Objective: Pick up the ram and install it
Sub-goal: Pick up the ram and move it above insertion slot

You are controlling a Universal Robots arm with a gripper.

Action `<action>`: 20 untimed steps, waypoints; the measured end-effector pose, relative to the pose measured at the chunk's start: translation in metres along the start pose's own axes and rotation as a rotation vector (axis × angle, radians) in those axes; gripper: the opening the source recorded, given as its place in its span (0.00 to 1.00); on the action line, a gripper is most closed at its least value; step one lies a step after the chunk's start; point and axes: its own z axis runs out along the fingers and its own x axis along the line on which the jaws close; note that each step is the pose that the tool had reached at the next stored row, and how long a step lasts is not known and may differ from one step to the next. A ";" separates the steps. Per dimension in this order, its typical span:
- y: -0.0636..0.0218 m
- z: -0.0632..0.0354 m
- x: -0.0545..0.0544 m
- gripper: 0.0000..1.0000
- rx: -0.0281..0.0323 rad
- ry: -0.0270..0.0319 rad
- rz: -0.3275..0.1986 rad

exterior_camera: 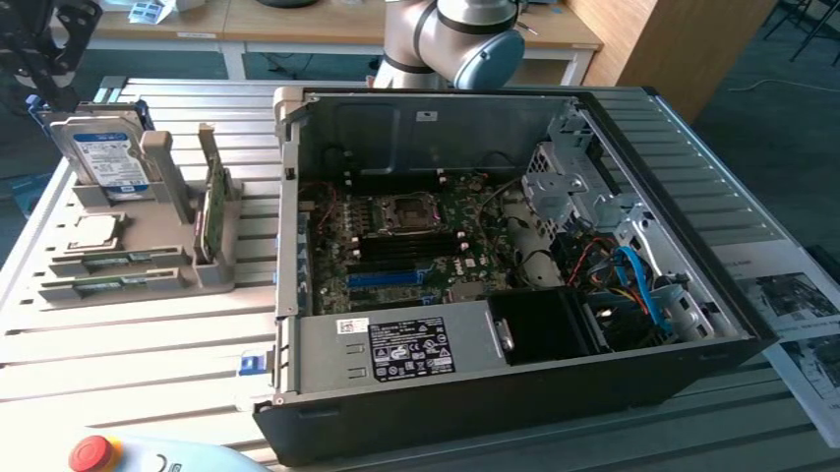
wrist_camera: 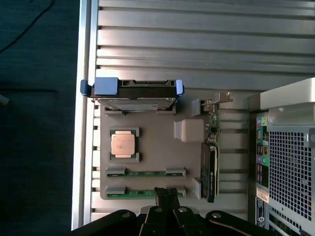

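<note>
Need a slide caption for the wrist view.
Shut fingers over grey tray holding ram sticks, CPU and hard drive, beside PC case.

Red button (exterior_camera: 90, 452) — cut off by the edge.

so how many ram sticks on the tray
2: one ram stick and a second lie flat in the tray; a graphics card stands on edge nearest the computer case. More may be hidden.
</note>
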 end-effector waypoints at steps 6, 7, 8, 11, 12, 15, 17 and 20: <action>0.0000 0.0000 0.000 0.10 -0.0020 0.0037 -0.085; 0.0000 0.0000 0.000 0.10 -0.0023 0.0044 -0.099; 0.0000 0.0000 0.000 0.10 -0.0026 0.0050 -0.112; 0.0000 0.0000 0.000 0.10 -0.0035 0.0068 -0.153; 0.0000 0.0000 0.000 0.10 -0.0039 0.0074 -0.166; 0.0000 0.0000 0.000 0.10 -0.0047 0.0092 -0.205; 0.0000 0.0000 0.000 0.10 -0.0054 0.0104 -0.231; 0.0000 0.0000 0.000 0.10 -0.0063 0.0120 -0.269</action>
